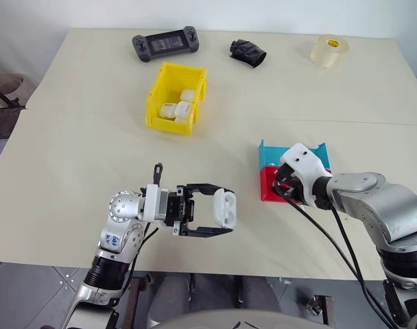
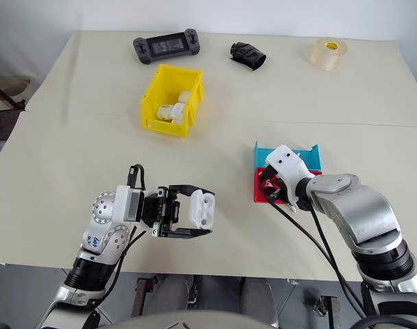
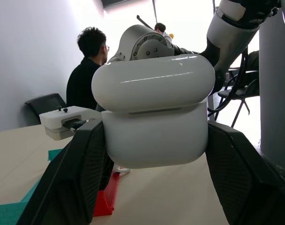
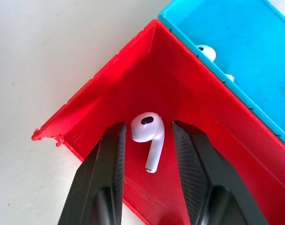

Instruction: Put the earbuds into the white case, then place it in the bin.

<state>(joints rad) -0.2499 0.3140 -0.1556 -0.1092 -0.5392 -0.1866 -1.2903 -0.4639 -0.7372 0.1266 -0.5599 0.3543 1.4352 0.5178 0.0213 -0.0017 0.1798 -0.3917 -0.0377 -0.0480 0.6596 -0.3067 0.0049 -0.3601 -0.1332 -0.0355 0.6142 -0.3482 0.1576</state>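
Note:
My left gripper (image 1: 223, 210) is shut on the white case (image 1: 224, 208) and holds it above the near part of the table; the left wrist view shows the white case (image 3: 154, 117) squeezed between both fingers. My right gripper (image 4: 150, 125) points down into the red tray (image 4: 133, 75), its fingers open on either side of one of the earbuds (image 4: 147, 131), which lies on the tray floor. Another earbud (image 4: 206, 50) lies in the blue tray (image 4: 245, 42) beside it. The yellow bin (image 1: 153, 96) stands farther back on the left and holds several white cases (image 1: 181, 106).
Along the far edge of the table lie a black game controller (image 1: 164, 45), a crumpled black object (image 1: 248, 53) and a roll of tape (image 1: 328, 51). A person (image 3: 86, 70) sits with their back turned beyond the table.

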